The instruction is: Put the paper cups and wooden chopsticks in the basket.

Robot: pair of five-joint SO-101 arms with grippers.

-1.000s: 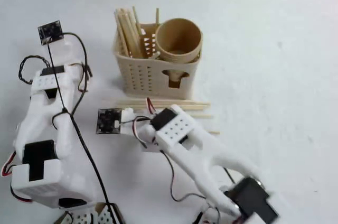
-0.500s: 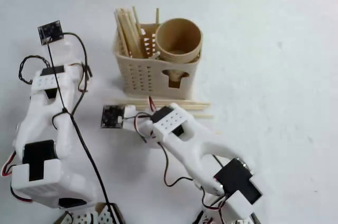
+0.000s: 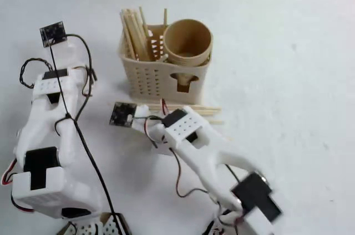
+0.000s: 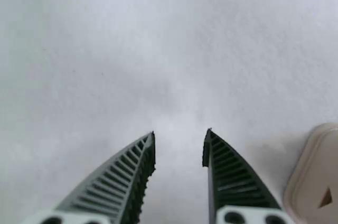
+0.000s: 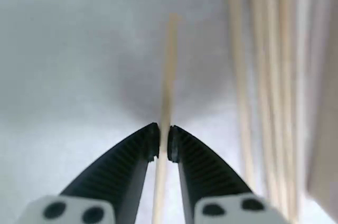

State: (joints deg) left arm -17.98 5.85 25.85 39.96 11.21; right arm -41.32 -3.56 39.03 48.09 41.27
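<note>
Pale wood is all that is left outside: several loose chopsticks [image 3: 206,111] lie in a row on the table [image 3: 288,80], just in front of the basket [image 3: 161,80]. The paper cups [image 3: 188,41] already sit stacked inside it, with a bundle of sticks [image 3: 133,30] standing beside them.

The right gripper [image 5: 162,142] is clenched on a single chopstick [image 5: 169,65] that lies a little apart from the row, pinched at the very tips of the jaws. Whether it is off the table yet I cannot tell. The left gripper [image 4: 179,134] hangs released over bare table, holding nothing, with a corner of the basket just beside it.

The grip looks like the weak point. A thin round stick held only at the jaw tips could roll or pivot on the way up and drop out. It is also long, so a swinging end might catch the basket wall or scatter the row beside it. The right arm works close to the basket and could nudge it
</note>
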